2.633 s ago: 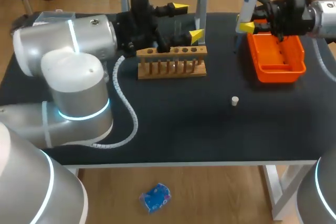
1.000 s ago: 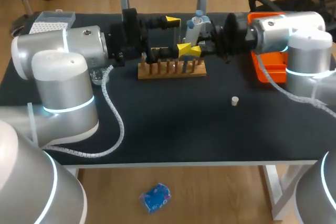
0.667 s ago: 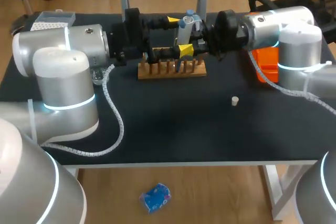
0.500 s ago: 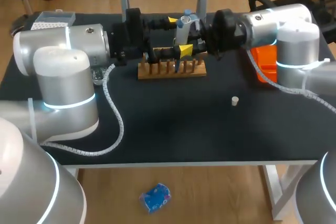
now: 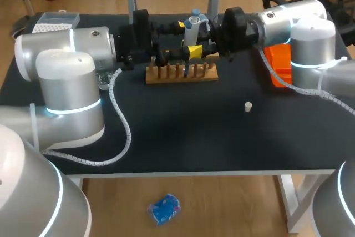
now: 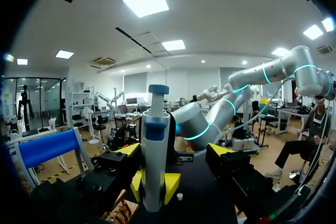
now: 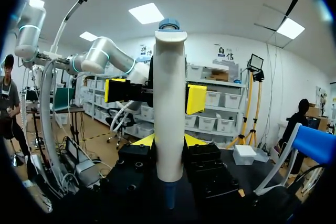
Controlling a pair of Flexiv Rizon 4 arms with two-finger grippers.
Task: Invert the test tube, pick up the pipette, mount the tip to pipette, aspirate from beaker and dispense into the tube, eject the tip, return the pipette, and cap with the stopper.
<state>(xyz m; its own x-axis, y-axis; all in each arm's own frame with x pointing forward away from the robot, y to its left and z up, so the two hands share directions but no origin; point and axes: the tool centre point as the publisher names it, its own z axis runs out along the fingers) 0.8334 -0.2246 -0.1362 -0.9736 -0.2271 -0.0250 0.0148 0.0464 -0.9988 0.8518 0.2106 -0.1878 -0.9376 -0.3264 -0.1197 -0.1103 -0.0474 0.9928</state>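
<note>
Right claw (image 7: pixel 169 142) is clamped on the pipette (image 7: pixel 169 103), one yellow-tipped finger against each side of the white body low down. It holds the pipette upright with the blue cap on top. Left claw (image 6: pixel 173 150) faces it from the other side. Its two fingers stand wide apart, and the pipette and the right claw's yellow tips sit in the gap between them. The left wrist view shows space between each left finger and the pipette.

The black table (image 5: pixel 194 137) lies under both claws. The left arm (image 5: pixel 72 65) comes in from the left and the right arm (image 5: pixel 294 20) from the right. They meet above the far middle of the table, so the two claws are just beside each other, nose to nose.

An orange tray (image 5: pixel 280 65) sits behind the right claw, under the right arm, which partly hides it. It is well apart from the claws.

The wooden test tube rack (image 5: pixel 181 70) stands directly below the two claws, its row of holes running across. The lower end of the pipette points down at it; whether they touch cannot be told.

A clear tip box (image 5: pixel 54 21) with a white grid of tips rests at the far corner behind the left arm, well away from the left claw.

The small white stopper (image 5: pixel 248 106) lies alone on the table, on the near side of the rack and toward the right arm's side, well apart from both claws.
</note>
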